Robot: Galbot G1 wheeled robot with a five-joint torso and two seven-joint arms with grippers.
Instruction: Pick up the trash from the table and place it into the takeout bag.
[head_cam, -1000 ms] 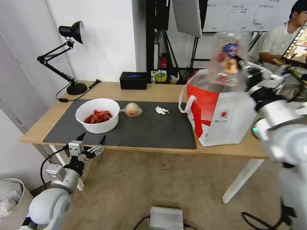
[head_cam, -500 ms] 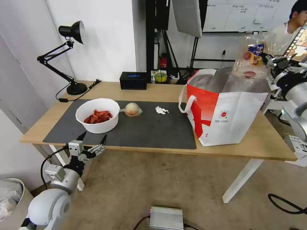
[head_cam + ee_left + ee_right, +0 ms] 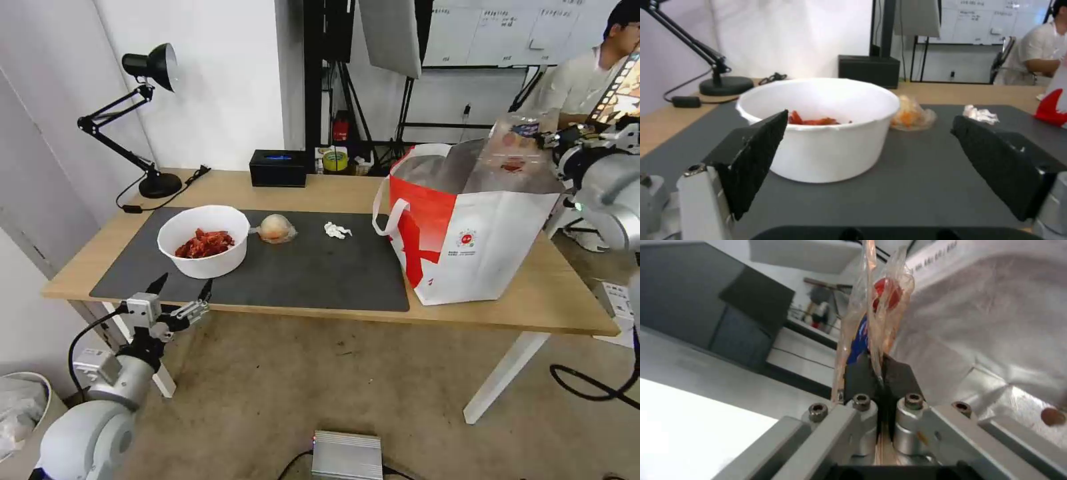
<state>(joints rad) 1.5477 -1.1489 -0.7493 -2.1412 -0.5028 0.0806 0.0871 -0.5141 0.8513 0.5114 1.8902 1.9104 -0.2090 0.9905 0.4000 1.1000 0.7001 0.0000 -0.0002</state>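
Right hand (image 3: pixel 548 139) clamped on clamshell tray (image 3: pixel 513 143) over takeout bag (image 3: pixel 480 240) (unreleased) | left hand (image 3: pixel 179 298) apart, idle by worktop (image 3: pixel 320 190) edge | 3 left: bowl (image 3: pixel 203 240), wrapped lump (image 3: pixel 277 229), tissue (image 3: pixel 337 231)

Our arms are glossy white-grey shells with a black cable looping beside the left gripper (image 3: pixel 180 288). Its fingers (image 3: pixel 756 158) are black textured pads on silver mounts. Hex screws sit just behind the right gripper (image 3: pixel 878 368).

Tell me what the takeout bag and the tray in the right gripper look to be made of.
Takeout bag: apparently a coated woven or plastic fabric, matte white and red outside, with a crinkled silver foil lining that shines. Clamshell tray: thin clear plastic, glossy and see-through, red printed pictures visible on it; the right gripper pinches its edge.
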